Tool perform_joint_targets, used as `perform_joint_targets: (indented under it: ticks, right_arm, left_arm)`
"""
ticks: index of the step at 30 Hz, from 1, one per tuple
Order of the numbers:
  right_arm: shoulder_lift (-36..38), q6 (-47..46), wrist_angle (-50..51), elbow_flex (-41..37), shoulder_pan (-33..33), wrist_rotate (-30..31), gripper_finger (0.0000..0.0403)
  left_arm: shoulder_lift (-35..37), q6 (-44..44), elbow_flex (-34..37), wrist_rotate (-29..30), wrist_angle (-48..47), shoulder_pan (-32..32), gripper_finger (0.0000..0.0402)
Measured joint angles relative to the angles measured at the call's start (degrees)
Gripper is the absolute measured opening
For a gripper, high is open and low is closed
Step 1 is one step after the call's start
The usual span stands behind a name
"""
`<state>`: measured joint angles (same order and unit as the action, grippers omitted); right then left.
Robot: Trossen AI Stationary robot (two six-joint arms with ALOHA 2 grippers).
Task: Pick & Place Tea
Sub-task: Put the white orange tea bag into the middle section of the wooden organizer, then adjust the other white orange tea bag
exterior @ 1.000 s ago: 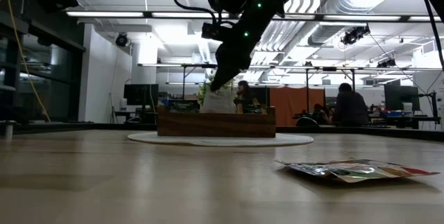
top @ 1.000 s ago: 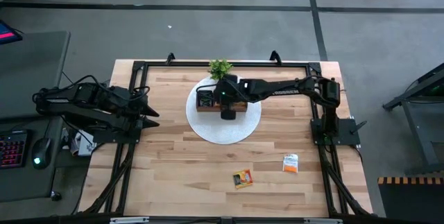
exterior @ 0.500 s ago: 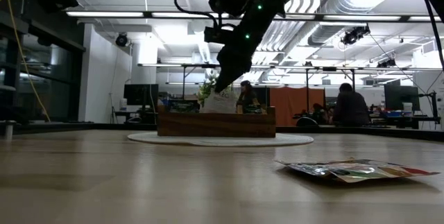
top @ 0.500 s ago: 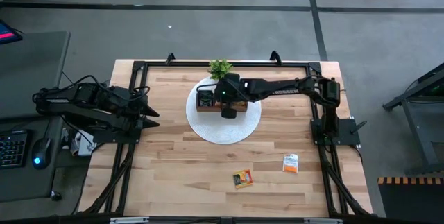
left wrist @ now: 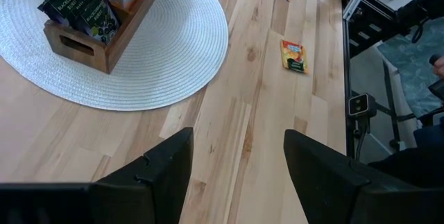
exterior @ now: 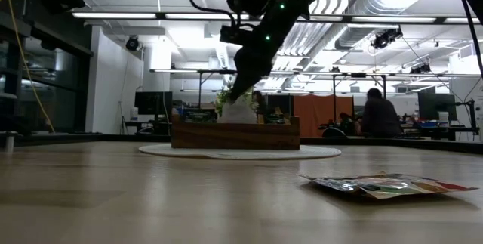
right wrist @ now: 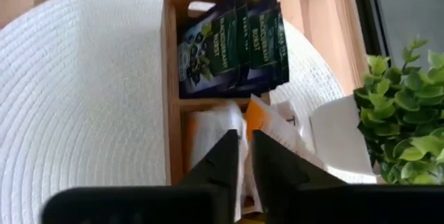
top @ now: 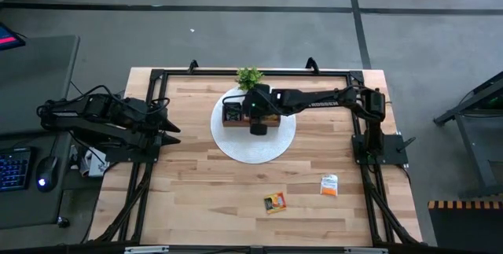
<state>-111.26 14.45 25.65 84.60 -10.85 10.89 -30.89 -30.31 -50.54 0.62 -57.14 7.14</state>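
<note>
Two arms showed. Left gripper (top: pixel 169 122) waited at the table's left edge, fingers spread, empty. Mid-table, a wooden tray (top: pixel 236 120) on a white mat (top: pixel 251 148) held dark sachets (right wrist: pixel 232 44) and orange sachets (right wrist: pixel 267 123). Right gripper (right wrist: pixel 244 156) hung over the middle compartment, fingers barely parted; grip unclear. Two loose sachets lay nearer the front: one orange (top: pixel 275 202), one white (top: pixel 329 185).

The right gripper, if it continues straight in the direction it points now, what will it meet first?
Most likely the white and orange sachets in the wooden tray's middle compartment: the right gripper points down at them, fingers slightly apart. How much gap remains is unclear.
</note>
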Motion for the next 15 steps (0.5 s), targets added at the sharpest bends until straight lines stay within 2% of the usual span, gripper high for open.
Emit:
perform_joint_targets:
  ticks: [10,15]
  right_arm:
    - [0.33,-0.31,-0.18,0.00,0.11,0.42,0.0136]
    - [3.04,-0.27,-0.10,0.00,0.00,4.89,0.0168]
  left_arm:
    - [0.00,0.00,0.00,0.00,0.00,0.00,0.0223]
    - [0.02,-0.02,0.00,0.00,0.00,0.00,0.0223]
